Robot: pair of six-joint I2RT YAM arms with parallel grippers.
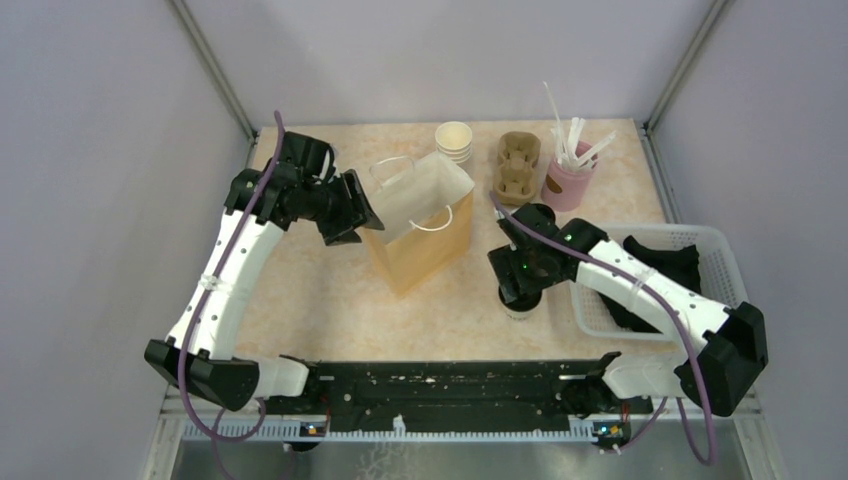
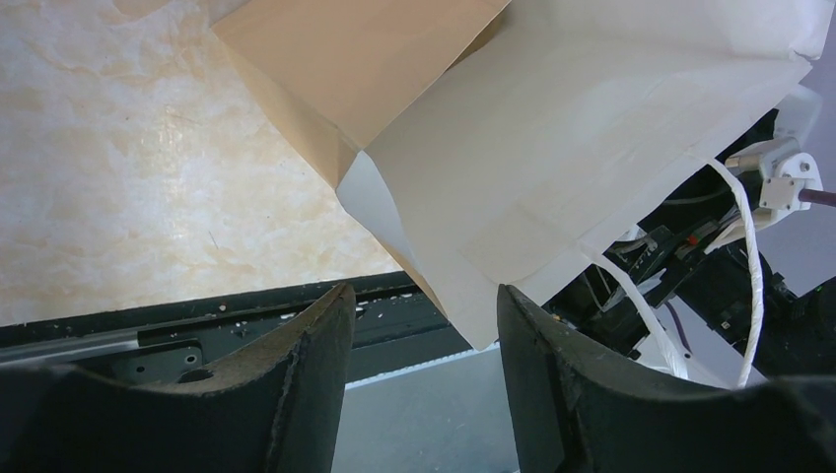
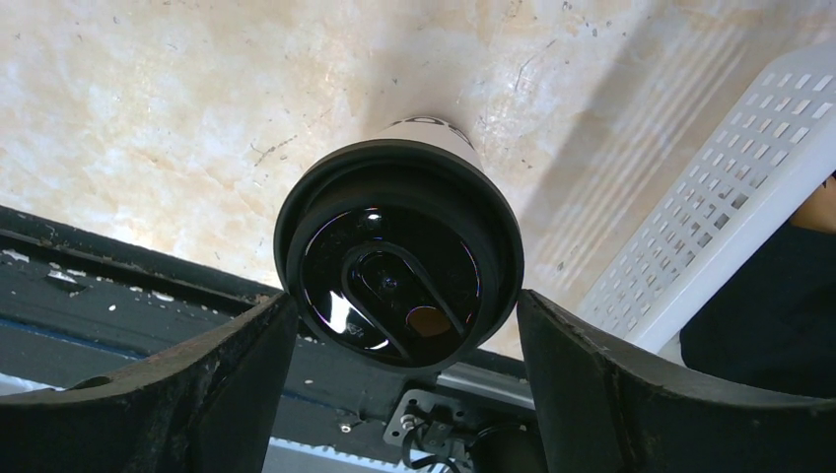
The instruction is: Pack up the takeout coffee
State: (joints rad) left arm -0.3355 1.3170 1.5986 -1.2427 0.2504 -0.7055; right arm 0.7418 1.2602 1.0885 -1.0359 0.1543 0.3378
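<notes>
Right gripper (image 3: 404, 315) hangs wide astride the takeout coffee (image 3: 394, 227): centre it, squeeze gently; left gripper (image 2: 424, 301) gapes beside the bag (image 1: 425, 235).

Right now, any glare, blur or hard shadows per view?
Top external: even light, sharp, soft shadows beside the paper bag. Left wrist: bright sheen on the table, near fingers dark and soft. Right wrist: the takeout coffee has a glossy lid mirroring highlights; the basket casts a striped shadow.
</notes>
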